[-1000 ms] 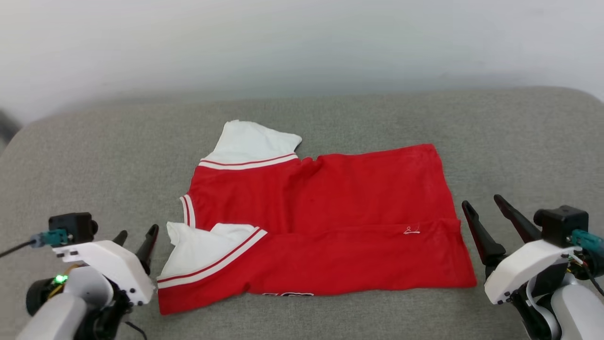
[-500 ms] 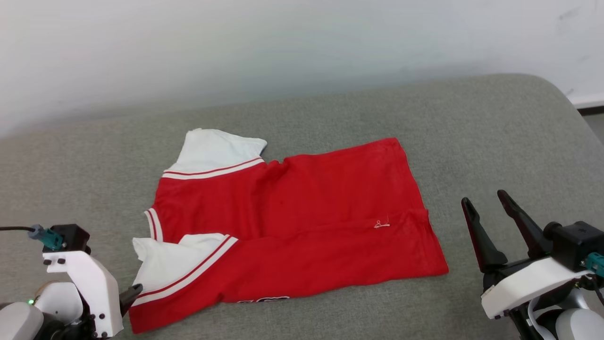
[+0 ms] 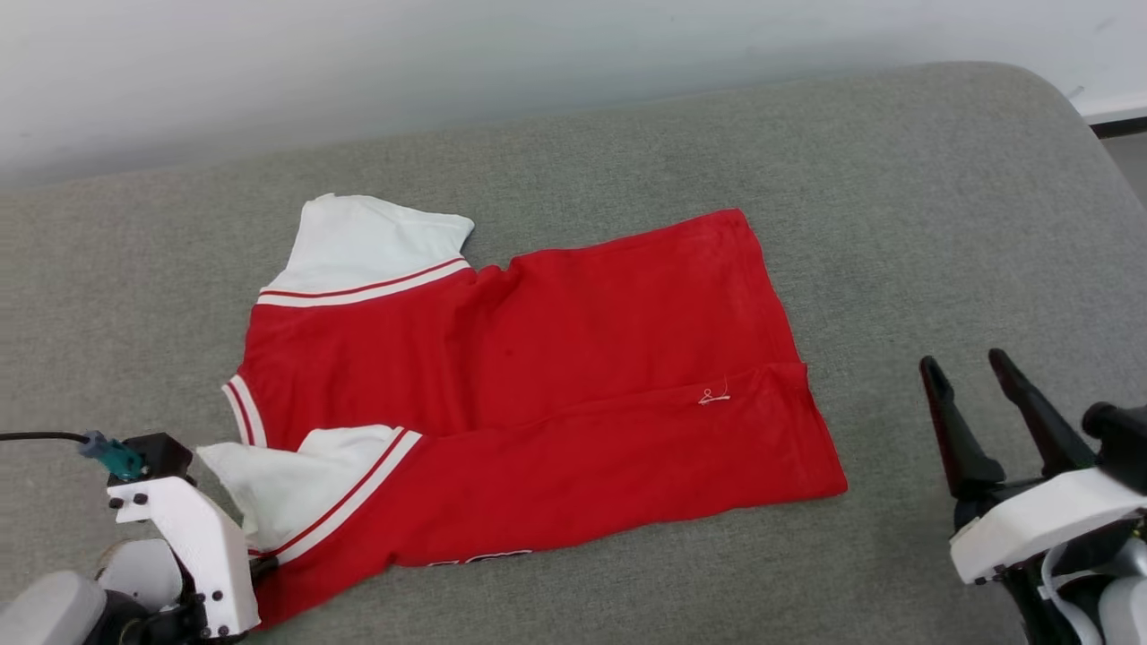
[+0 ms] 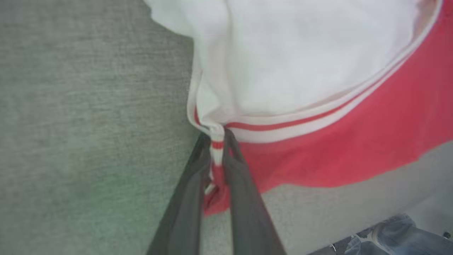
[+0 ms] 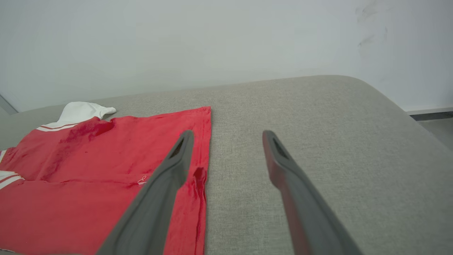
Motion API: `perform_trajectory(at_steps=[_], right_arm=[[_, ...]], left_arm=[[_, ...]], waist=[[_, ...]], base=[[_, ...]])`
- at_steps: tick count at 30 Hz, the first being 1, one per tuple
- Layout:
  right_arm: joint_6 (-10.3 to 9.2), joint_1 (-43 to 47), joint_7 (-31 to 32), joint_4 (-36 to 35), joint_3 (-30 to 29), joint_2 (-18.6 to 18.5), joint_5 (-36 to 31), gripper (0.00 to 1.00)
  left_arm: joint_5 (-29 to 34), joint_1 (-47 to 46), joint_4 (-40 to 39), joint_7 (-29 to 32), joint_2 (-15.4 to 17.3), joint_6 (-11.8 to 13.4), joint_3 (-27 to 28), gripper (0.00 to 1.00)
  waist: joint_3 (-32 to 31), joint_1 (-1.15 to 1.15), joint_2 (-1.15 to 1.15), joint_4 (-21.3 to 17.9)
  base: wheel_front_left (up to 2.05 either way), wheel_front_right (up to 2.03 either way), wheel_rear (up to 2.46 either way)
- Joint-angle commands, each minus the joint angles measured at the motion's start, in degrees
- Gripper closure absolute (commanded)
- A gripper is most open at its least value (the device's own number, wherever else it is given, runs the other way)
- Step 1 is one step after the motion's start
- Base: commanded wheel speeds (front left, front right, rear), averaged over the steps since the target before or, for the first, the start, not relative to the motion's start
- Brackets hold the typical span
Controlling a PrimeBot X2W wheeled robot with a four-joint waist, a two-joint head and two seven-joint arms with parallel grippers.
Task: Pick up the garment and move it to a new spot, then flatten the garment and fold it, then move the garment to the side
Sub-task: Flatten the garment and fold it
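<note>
Slippage heads the list: the garment point(image 3: 556, 358), a red jersey with white, red-striped sleeves, lies folded lengthwise on the grey cushion point(image 3: 896, 179). It is held by one corner alone, where the left fingers point(image 4: 189, 198) stand narrow, pinched on a thin gather of striped sleeve trim and red cloth between their tips. So little cloth sits in that pinch that, as I judge it, a quick pull could draw it straight out, or take up one layer and leave the one beneath behind. A lift from this single corner would let the rest hang and swing below the left fingers. The fold already made, with the white sleeve spread just beyond their tips, would then likely fall open or bunch. The right fingers point(image 5: 166, 187) stand wide with nothing between them, and the hem end lies near them, off to their left and not touching. That end therefore has no support, and if they close short of the cloth they may nip the cushion cover, or catch only the top layer. Dragging rather than lifting risks fresh wrinkles, since the cushion's weave looks coarse enough to grip. The cushion's edge runs close beside the base of the left fingers, so a pull that way could tip the corner over it.
</note>
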Motion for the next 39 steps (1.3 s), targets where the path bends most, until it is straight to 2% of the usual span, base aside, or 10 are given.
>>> perform_trajectory(at_steps=[1, 6, 12, 15, 20, 27, 28, 29, 30, 39], right_arm=[[-0.06, -0.5, 1.2, 0.2, -0.9, -0.5, 1.0, 0.0], [-0.06, -1.8, 10.1, 1.4, -2.3, -2.2, 4.8, 0.0], [-0.05, -4.8, 30.1, 6.7, -1.4, -5.0, 10.3, 0.0], [-0.05, -6.4, 36.3, 9.6, -0.1, -5.4, 11.9, 0.0], [-0.06, -10.1, 41.6, 15.1, 2.3, -4.1, 12.5, 0.0], [-0.06, -13.2, 44.7, 26.4, 5.8, -2.3, 14.6, 0.0], [-0.06, -13.0, 45.2, 27.5, 6.6, -1.9, 14.9, 0.2], [-0.05, -13.1, 45.5, 28.2, 7.0, -1.5, 15.5, 0.64], [-0.05, -13.3, 45.5, 28.7, 7.3, -1.2, 15.8, 1.0], [-0.04, -15.0, 42.0, 25.4, 8.8, -4.5, 15.6, 1.0]], left_arm=[[0.1, 2.0, 1.4, 0.2, -2.9, -0.7, -3.0, 1.0], [1.5, 0.2, 0.2, -3.0, -2.5, -1.2, -1.4, 1.0], [2.8, -1.2, -4.6, -5.4, 0.0, 0.0, 1.1, 1.0], [3.1, -2.3, -7.4, -5.9, -0.2, 0.5, 1.6, 1.0], [3.6, -4.0, -10.0, -5.3, -0.6, 1.1, 1.2, 1.0], [4.3, -5.0, -10.8, -4.7, -1.6, 1.5, 0.2, 1.0], [4.2, -4.9, -10.7, -4.7, -1.7, 1.4, 0.1, 1.0], [4.2, -4.7, -10.6, -4.8, -1.8, 1.4, 0.0, 1.0], [4.2, -4.5, -10.5, -4.9, -1.8, 1.5, 0.0, 1.0], [3.6, -2.7, -9.6, -5.9, -1.4, 1.8, 0.4, 1.0]], waist=[[-0.5, 0.01, 0.0, 0.7], [-1.6, 0.01, 0.0, 2.2], [-1.7, 0.01, 0.0, 4.7], [-0.9, 0.01, 0.0, 6.5], [0.7, 0.01, 0.0, 8.6], [1.9, 0.01, 0.0, 10.1], [1.9, 0.01, 0.0, 10.2], [1.8, 0.01, 0.0, 10.2], [1.7, 0.01, 0.0, 10.2], [-2.1, 0.01, 0.0, 9.4]], base=[[0.0, 0.0, 0.0], [0.0, 0.0, 0.0], [0.0, 0.0, 0.0], [0.0, 0.0, 0.0], [0.0, 0.0, 0.0], [0.0, 0.0, 0.0], [0.0, 0.0, 0.0], [0.0, 0.0, 0.0], [0.0, 0.0, 0.0], [0.0, 0.0, 0.0]])
